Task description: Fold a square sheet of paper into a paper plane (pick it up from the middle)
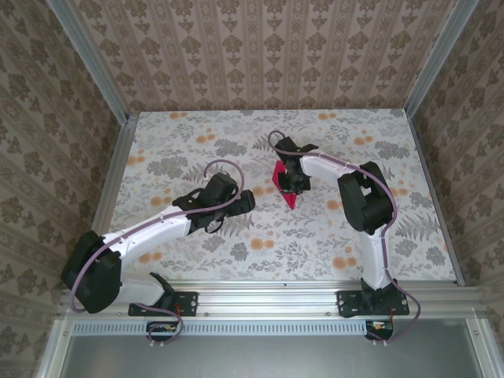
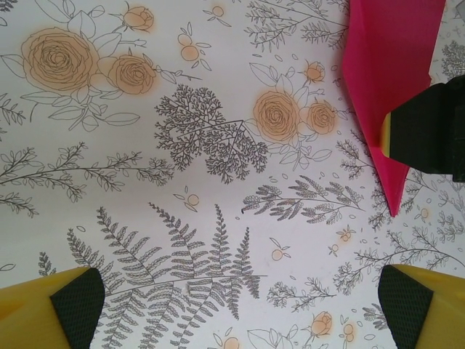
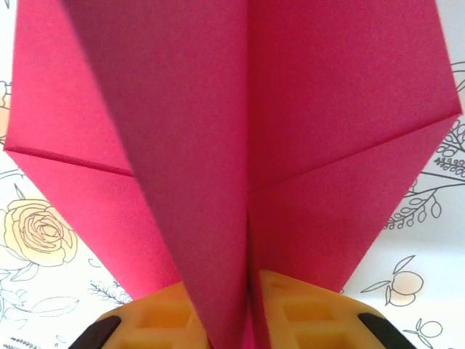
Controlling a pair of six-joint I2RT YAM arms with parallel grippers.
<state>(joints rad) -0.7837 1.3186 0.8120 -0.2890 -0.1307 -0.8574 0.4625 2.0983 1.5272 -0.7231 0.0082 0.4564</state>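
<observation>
Right claw pinches the pink paper plane; left claw gapes.

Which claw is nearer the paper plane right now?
Right. The right claw is at the paper plane, its centre fold between the fingers; the left claw hangs open off to its left, apart from it.

The left arm and right arm have white shells, black joints and looping purple cables. Gripper fingers are yellow with black pads.
</observation>
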